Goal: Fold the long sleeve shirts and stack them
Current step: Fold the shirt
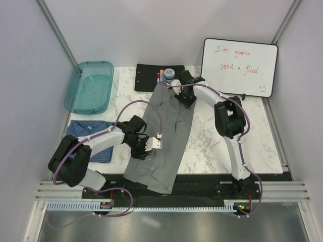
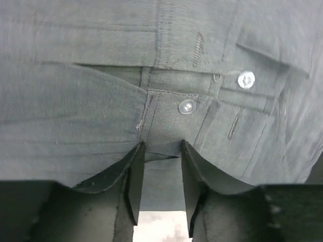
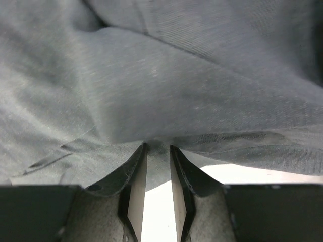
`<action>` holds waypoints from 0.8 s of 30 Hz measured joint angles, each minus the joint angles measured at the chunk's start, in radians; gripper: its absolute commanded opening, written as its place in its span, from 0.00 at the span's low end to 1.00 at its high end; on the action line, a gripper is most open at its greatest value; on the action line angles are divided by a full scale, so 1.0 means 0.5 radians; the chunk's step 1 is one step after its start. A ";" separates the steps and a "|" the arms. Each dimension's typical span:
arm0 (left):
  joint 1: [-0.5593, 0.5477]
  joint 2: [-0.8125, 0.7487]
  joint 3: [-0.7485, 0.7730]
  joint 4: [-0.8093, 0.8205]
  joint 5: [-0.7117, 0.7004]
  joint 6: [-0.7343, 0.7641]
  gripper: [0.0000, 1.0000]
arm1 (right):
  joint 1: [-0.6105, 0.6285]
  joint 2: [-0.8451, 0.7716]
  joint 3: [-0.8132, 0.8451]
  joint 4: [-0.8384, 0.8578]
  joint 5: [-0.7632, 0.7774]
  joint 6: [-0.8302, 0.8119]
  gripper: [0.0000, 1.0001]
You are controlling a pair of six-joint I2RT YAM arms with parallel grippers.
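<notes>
**Grey shirt gripped at two points**

At the near left, the folded blue shirt lies on the table. The grey shirt runs lengthwise down the middle, from the near edge to the far side. The left gripper is clamped on its left edge beside a button. The right gripper pinches cloth at the far end. A teal tray sits at the far left.

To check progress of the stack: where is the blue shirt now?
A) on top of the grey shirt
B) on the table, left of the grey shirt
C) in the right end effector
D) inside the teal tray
B: the blue shirt lies folded on the table, left of the grey shirt.
</notes>
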 measured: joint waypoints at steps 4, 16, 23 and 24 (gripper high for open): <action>-0.251 0.141 0.106 0.108 -0.002 -0.036 0.33 | -0.031 0.025 0.031 0.046 0.052 -0.027 0.32; -0.656 0.325 0.307 0.249 0.058 -0.427 0.58 | -0.127 -0.198 -0.241 0.026 -0.188 -0.082 0.45; -0.513 -0.602 0.325 0.096 0.092 -0.577 0.99 | -0.246 -0.897 -0.365 -0.114 -0.616 -0.085 0.83; -0.507 -0.761 0.342 0.099 0.111 -0.590 0.99 | -0.259 -1.030 -0.388 -0.078 -0.653 -0.080 0.89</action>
